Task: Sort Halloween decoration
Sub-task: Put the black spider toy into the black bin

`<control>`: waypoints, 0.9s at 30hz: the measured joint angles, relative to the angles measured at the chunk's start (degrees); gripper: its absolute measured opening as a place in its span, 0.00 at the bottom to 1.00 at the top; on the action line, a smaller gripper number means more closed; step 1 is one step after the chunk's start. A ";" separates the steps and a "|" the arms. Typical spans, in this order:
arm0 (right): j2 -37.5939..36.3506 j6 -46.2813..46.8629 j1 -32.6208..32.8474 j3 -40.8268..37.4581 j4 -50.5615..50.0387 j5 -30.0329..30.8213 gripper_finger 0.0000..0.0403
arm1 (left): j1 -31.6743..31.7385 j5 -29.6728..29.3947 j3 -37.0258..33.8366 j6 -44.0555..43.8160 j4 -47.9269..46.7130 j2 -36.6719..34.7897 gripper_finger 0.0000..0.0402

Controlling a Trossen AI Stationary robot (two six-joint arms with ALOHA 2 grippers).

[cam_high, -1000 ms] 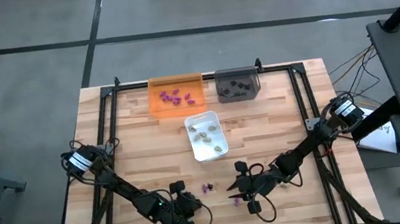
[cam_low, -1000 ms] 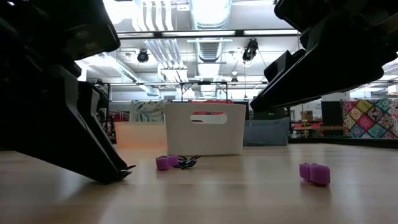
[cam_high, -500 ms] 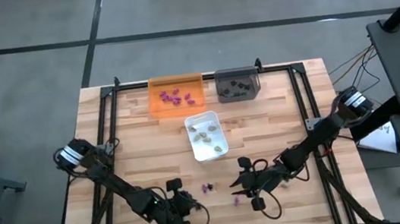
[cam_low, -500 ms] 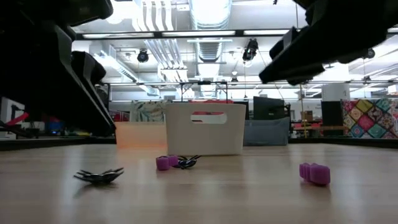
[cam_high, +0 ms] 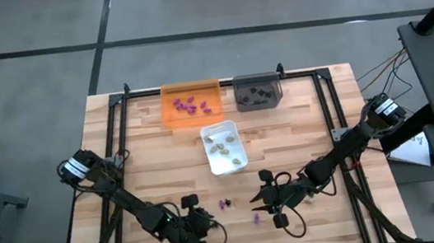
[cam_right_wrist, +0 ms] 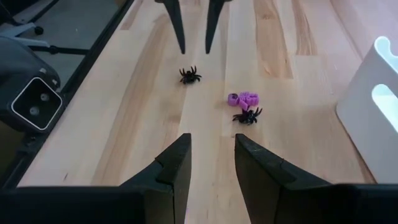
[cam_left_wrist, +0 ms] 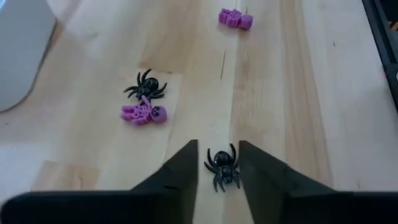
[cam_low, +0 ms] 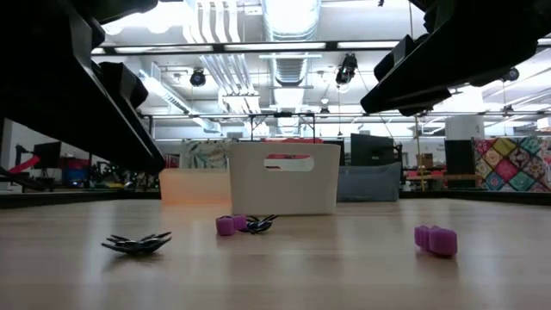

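Observation:
A black spider (cam_left_wrist: 222, 168) lies on the wood; it shows between the open fingers of my left gripper (cam_left_wrist: 219, 177) (cam_high: 192, 211), which hangs above it without touching. Farther toward the table's right lie another black spider (cam_left_wrist: 145, 90) beside a purple piece (cam_left_wrist: 143, 114), and a second purple piece (cam_left_wrist: 236, 18). My right gripper (cam_right_wrist: 210, 168) (cam_high: 254, 203) hangs open above the table, pointing at the spider and purple pair (cam_right_wrist: 245, 106), with nothing between its fingers. The low view shows the spider (cam_low: 138, 244) flat on the table.
At the far edge stand an orange tray (cam_high: 169, 119) with purple pieces and a grey tray (cam_high: 237, 86) with black ones. A white tray (cam_high: 212, 165) with pale pieces sits at the table's middle. Black rails run along the table's left and right sides.
My left gripper has risen from the table and left the black spider that was at its fingertips lying on the wood. My right gripper has also gone up. The other pieces have stayed where they were.

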 joint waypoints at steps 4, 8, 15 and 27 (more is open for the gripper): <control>0.10 -0.01 0.00 0.00 0.09 0.02 0.28 | -0.09 -0.51 0.00 0.00 1.81 1.00 0.40; 0.24 -0.02 0.00 0.00 -0.18 0.01 0.28 | -0.09 -0.32 0.02 -0.31 5.27 3.64 0.51; 0.24 -0.03 0.00 0.00 -0.10 0.02 0.28 | -0.31 -0.35 0.02 -0.98 5.53 6.36 0.52; 0.24 -0.05 0.01 0.00 -0.20 0.03 0.28 | -0.57 -0.43 0.22 -1.87 5.61 8.55 0.38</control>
